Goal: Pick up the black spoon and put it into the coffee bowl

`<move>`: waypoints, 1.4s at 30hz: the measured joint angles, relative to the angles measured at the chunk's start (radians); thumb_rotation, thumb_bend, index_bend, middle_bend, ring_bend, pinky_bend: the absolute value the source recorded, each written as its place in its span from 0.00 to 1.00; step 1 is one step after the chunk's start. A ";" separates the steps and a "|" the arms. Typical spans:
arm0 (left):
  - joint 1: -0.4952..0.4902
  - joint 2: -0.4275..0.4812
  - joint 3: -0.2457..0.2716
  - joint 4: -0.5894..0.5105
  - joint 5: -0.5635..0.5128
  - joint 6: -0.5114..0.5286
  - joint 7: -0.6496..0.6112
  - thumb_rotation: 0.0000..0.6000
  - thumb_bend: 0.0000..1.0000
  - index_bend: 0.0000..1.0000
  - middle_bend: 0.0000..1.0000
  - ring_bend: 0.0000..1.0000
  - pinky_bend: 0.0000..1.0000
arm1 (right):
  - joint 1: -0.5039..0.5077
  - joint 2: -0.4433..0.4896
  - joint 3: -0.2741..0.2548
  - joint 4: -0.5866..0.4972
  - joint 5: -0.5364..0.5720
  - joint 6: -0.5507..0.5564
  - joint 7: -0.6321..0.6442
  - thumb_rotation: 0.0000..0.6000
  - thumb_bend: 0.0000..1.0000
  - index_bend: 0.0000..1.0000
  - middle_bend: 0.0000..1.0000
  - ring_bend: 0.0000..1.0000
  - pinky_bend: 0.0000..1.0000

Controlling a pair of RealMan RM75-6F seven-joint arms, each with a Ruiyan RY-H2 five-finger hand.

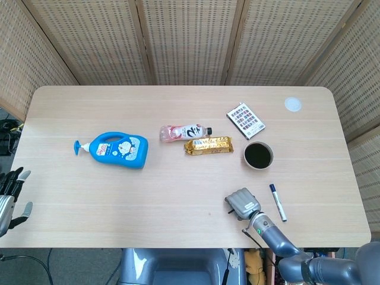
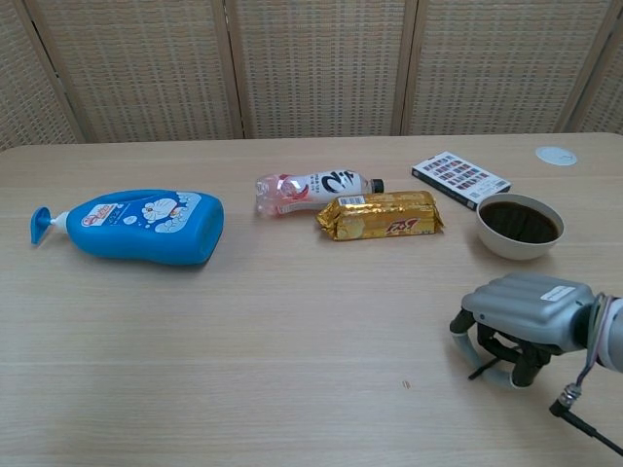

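Observation:
My right hand (image 1: 241,202) (image 2: 531,311) rests knuckles-up on the table near the front edge, fingers curled down. A thin black piece, the black spoon (image 2: 475,371), slants out from under the fingers in the chest view, and the hand grips it. The head view hides most of the spoon under the hand. The coffee bowl (image 1: 258,155) (image 2: 519,225), pale with dark liquid, stands a short way beyond the hand. My left hand (image 1: 9,199) hangs off the table's left front corner with fingers apart and nothing in it.
A marker pen (image 1: 277,202) lies just right of my right hand. Behind the bowl are a card box (image 1: 245,120) and a white disc (image 1: 293,104). A gold packet (image 1: 208,145), a pink bottle (image 1: 184,132) and a blue pump bottle (image 1: 119,149) lie mid-table.

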 measured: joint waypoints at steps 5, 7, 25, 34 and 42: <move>0.000 -0.002 0.000 0.004 0.001 0.000 -0.004 1.00 0.47 0.00 0.00 0.00 0.00 | -0.002 0.018 0.008 -0.026 -0.009 0.010 0.018 1.00 0.59 0.64 0.89 0.88 1.00; 0.000 -0.002 -0.001 0.006 0.001 0.000 -0.005 1.00 0.47 0.00 0.00 0.00 0.00 | -0.002 0.030 0.014 -0.041 -0.011 0.015 0.029 1.00 0.60 0.65 0.89 0.88 1.00; -0.006 0.001 -0.003 -0.004 0.012 0.002 -0.001 1.00 0.47 0.00 0.00 0.00 0.00 | 0.002 0.250 0.117 -0.284 -0.019 0.005 0.275 1.00 0.63 0.69 0.90 0.88 1.00; -0.004 0.009 0.001 -0.018 0.014 0.001 0.011 1.00 0.47 0.00 0.00 0.00 0.00 | 0.015 0.325 0.198 -0.315 0.023 -0.073 0.508 1.00 0.63 0.71 0.90 0.88 1.00; -0.005 0.013 0.002 -0.025 0.013 0.000 0.019 1.00 0.47 0.00 0.00 0.00 0.00 | 0.031 0.346 0.275 -0.273 0.060 -0.146 0.711 1.00 0.64 0.71 0.90 0.88 1.00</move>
